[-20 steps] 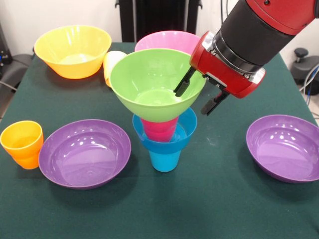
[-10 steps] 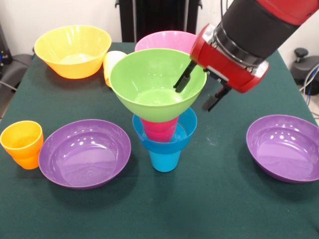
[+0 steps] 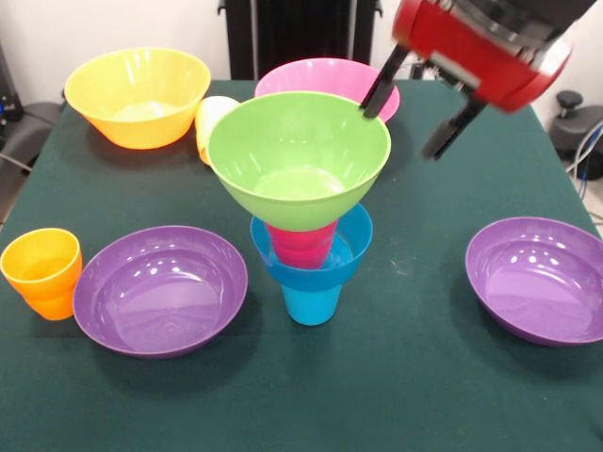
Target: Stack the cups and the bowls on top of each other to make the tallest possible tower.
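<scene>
Your gripper [image 3: 415,115] hangs open and empty, above the green bowl's [image 3: 299,160] rim, pink bowl [image 3: 320,76] just behind.

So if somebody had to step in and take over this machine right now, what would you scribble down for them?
Gripper: open, empty, up beside the lime green bowl, apart from it.
Tower mid-table: blue cup, small blue bowl, red cup, lime green bowl on top.
Loose: orange cup, two purple bowls, orange-yellow bowl, pink bowl, yellow cup on its side.
Done: four pieces stacked.
Left: add more, probably a cup next.
</scene>
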